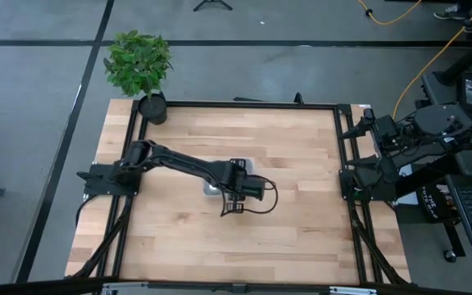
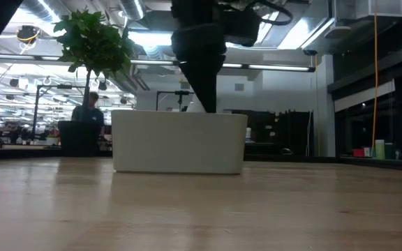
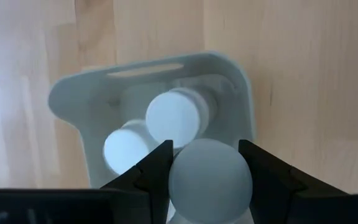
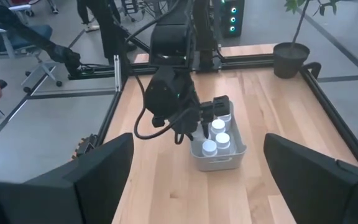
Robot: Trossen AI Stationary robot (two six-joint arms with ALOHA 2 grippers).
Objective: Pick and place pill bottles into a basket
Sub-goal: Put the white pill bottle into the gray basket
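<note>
left gripper (image 3: 209, 171): over pale blue-grey plastic basket (image 3: 64, 99), jaws pinching white round-capped pill bottle (image 3: 210, 177) | right gripper (image 4: 197, 180): beside table's edge, jaws spread

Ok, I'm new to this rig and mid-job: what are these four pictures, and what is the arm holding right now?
It is a robot with two dark arms at a wooden table. One picture looks straight down from above, one looks level across the tabletop, and two come from cameras on the wrists.

The left arm reaches to mid-table. Its left gripper is shut on a white pill bottle, held just above the pale basket. The other bottles already lie inside; the right wrist view shows three caps in the basket, with the gripper covering part of it.

The right gripper waits open at the table's right edge. A potted plant stands at the far left corner.
</note>
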